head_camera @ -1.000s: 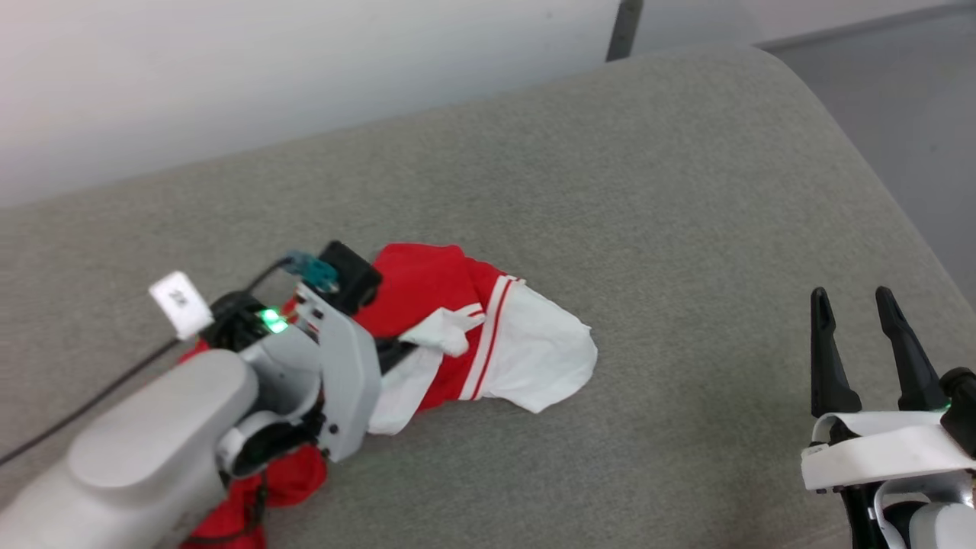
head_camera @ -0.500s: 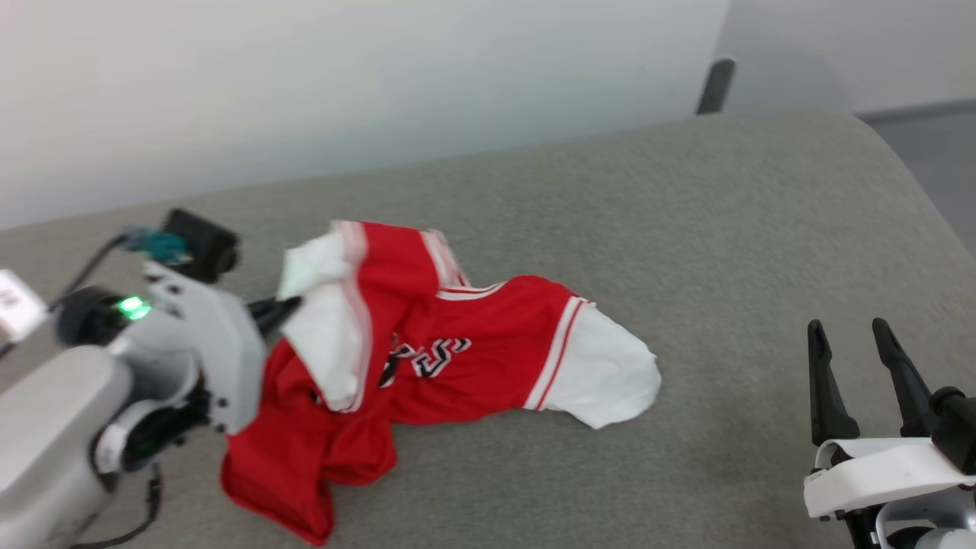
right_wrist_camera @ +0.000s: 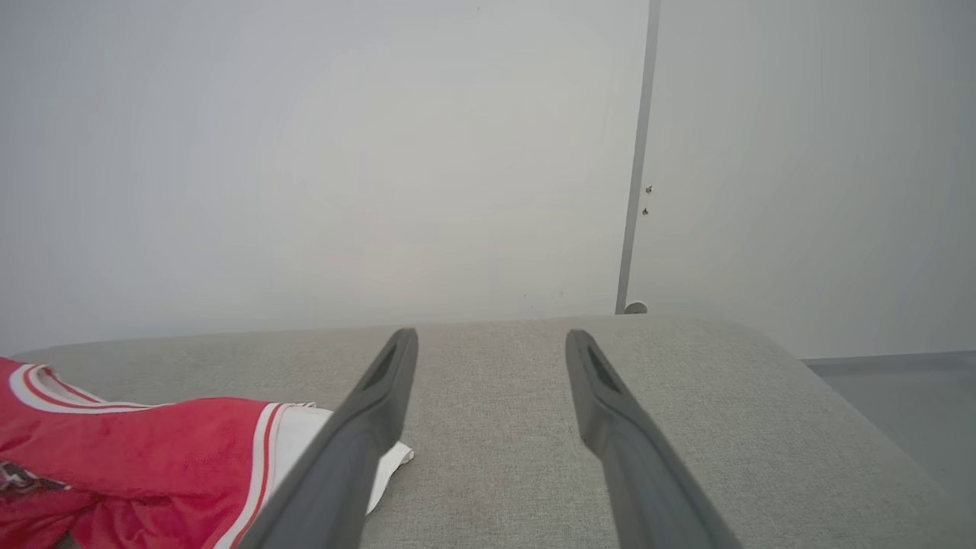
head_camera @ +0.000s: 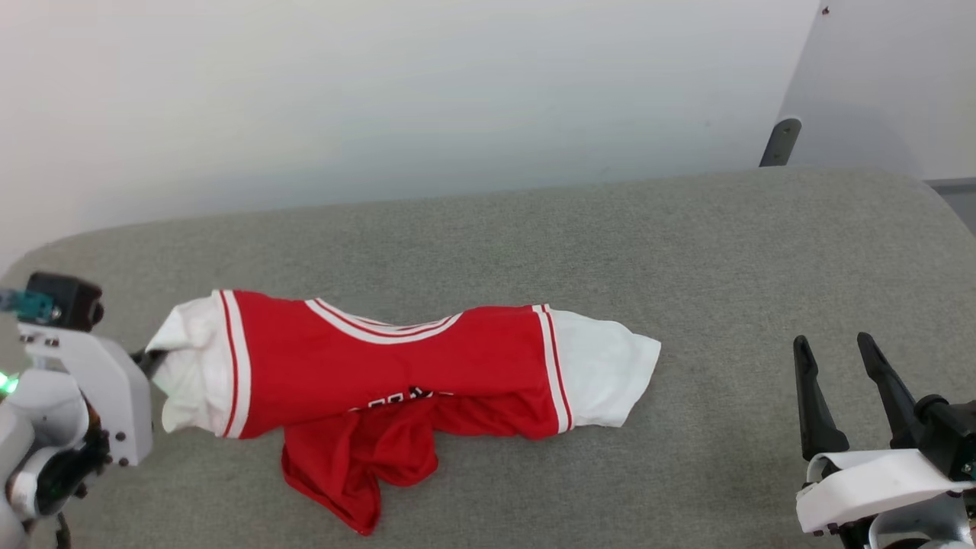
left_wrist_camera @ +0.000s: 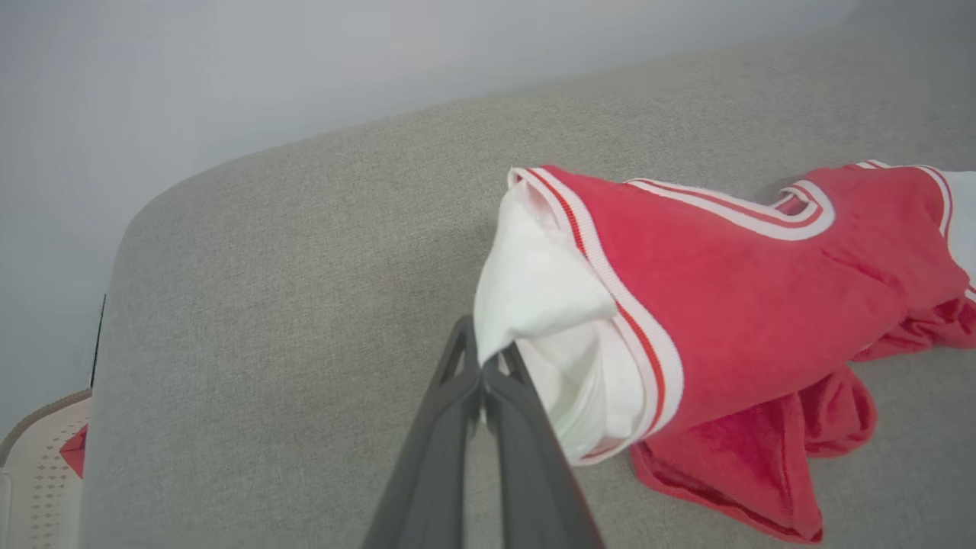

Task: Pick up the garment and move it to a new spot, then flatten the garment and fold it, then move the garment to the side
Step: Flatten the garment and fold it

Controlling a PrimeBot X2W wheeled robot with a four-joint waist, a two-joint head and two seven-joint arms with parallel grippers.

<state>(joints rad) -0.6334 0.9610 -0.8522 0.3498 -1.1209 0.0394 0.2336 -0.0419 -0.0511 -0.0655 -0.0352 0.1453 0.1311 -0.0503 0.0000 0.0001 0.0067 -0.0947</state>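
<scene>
1. Now the left claw [head_camera: 146,358] is pressed together on the edge of the garment's white sleeve [head_camera: 183,366]. The left wrist view shows that cloth pinched right at the tips [left_wrist_camera: 484,358].
2. The garment [head_camera: 396,366] runs out from those tips across the grey cushion [head_camera: 686,252] toward the right claw, as one long band. Its red body is in the middle, and the second white sleeve [head_camera: 602,374] is at the far end from the pinch.
3. Change: a second ago it was a crumpled heap under the left arm, and now it is pulled out lengthwise. The head camera has swung too, so I read only the shape change, not a shift across the cushion.
4. It's not flat yet. The lower red part [head_camera: 358,465] is bunched and tucked under, on the near side of the band.
5. The right claw [head_camera: 831,339] is spread wide and holds nothing. It sits well apart from the garment's near sleeve, which shows off to the side of its fingers in the right wrist view [right_wrist_camera: 305,435].
6. Meaning: I judge the pick-and-move about done and the flattening started. The likely next job is for the right claw to take the free sleeve end so both can tension the cloth and shake the hem out.
</scene>
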